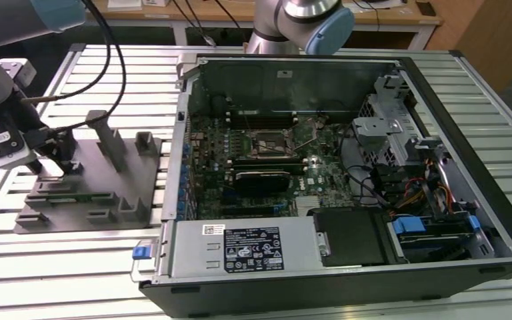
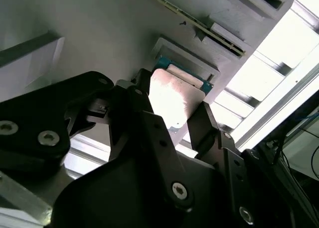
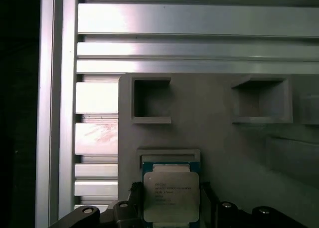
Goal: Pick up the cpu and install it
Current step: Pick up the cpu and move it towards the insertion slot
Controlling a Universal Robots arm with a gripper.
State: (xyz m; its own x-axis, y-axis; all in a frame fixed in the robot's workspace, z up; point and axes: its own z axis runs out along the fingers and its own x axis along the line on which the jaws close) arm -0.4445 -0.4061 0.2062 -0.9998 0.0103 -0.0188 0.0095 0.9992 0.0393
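Observation:
The cpu (image 3: pixel 171 193), a small square chip with a pale silver top, sits between my gripper's (image 3: pixel 171 204) black fingers (image 3: pixel 134 200), just over a shallow square pocket (image 3: pixel 169 155) in the grey fixture (image 3: pixel 219 138). In the second wrist view the cpu (image 2: pixel 172 101) is clamped at its two sides by my gripper (image 2: pixel 174 107), with the grey-edged pocket (image 2: pixel 187 71) behind it. In the exterior view my gripper (image 1: pixel 53 165) is low over the far left part of the fixture (image 1: pixel 96 193). The motherboard's metal socket frame (image 1: pixel 269 141) lies inside the open computer case (image 1: pixel 469 153).
The fixture carries upright posts (image 1: pixel 114 137) and slotted blocks (image 1: pixel 69 199) close to my gripper. Cables (image 1: pixel 105 60) hang from my arm. The slatted aluminium table (image 1: pixel 25 267) runs around the fixture and case. A second arm (image 1: pixel 301 23) stands behind the case.

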